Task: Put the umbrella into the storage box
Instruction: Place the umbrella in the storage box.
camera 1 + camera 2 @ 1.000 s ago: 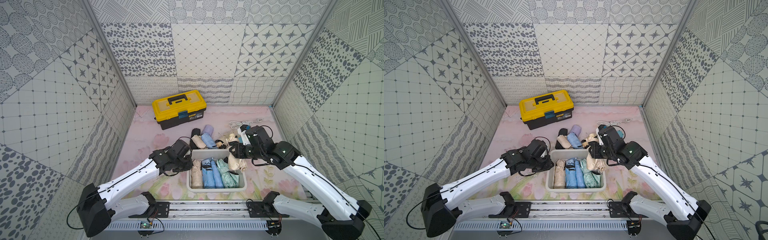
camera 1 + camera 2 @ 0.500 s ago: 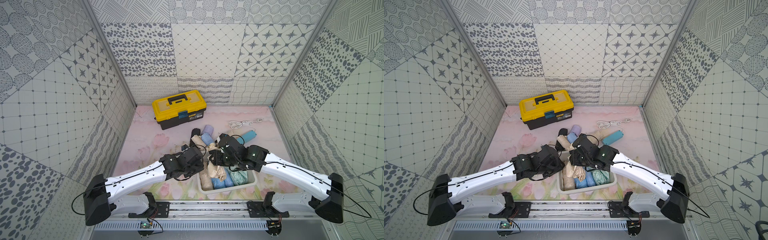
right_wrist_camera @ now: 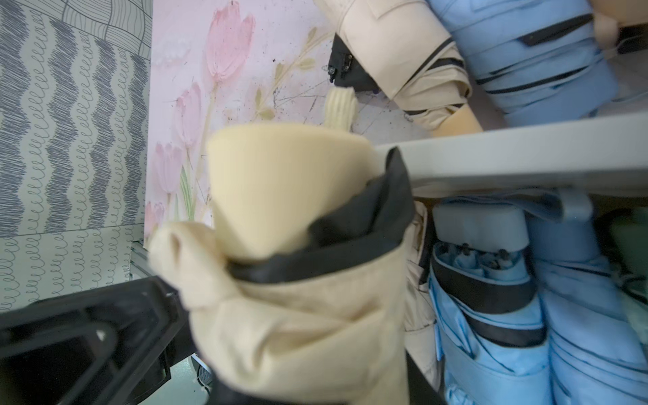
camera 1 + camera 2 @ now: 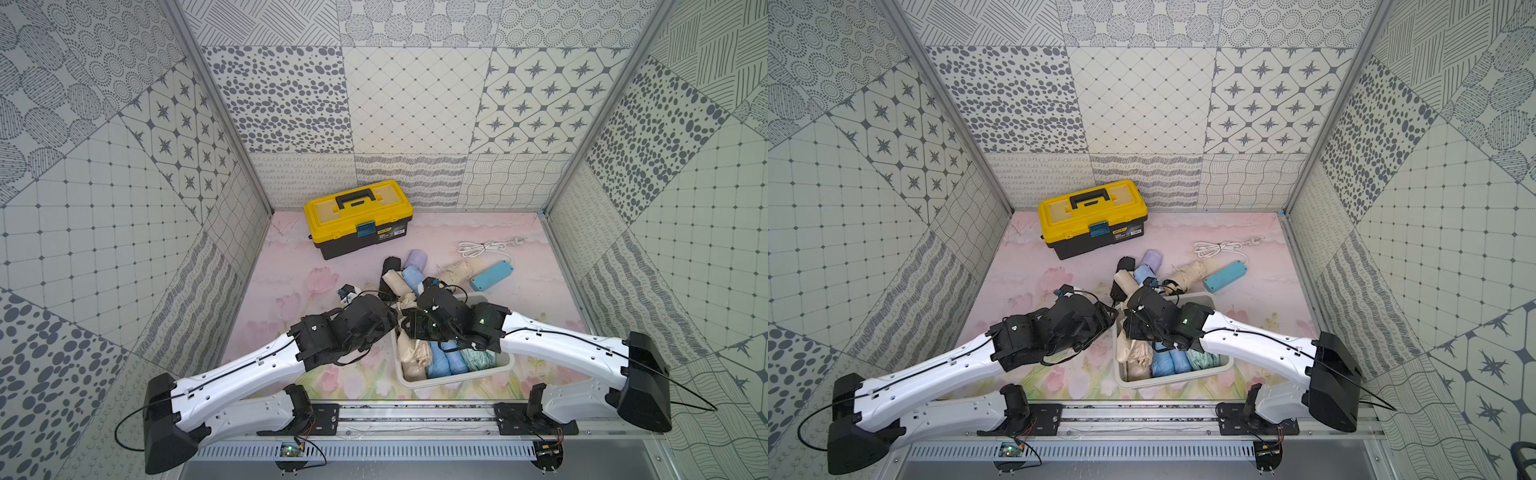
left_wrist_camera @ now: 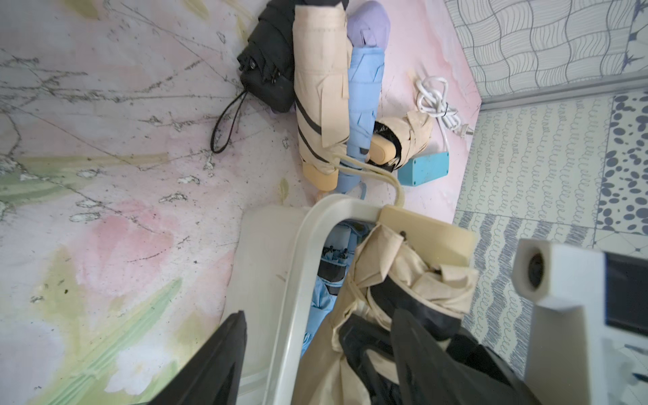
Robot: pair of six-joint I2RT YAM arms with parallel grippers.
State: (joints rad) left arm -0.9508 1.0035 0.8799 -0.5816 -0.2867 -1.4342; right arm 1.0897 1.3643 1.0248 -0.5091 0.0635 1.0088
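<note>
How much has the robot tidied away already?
Done: four folded umbrellas, beige, blue and green, lie in the white plastic storage box. In hand: the right gripper holds another beige folded umbrella at the box's corner, cream handle against the rim; the left gripper is open. Left: lower it in, then the heap of folded umbrellas on the pink flowered mat behind the box.

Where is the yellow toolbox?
In both top views the yellow toolbox sits at the back of the table by the rear wall, behind the umbrella pile and left of the white cable.
</note>
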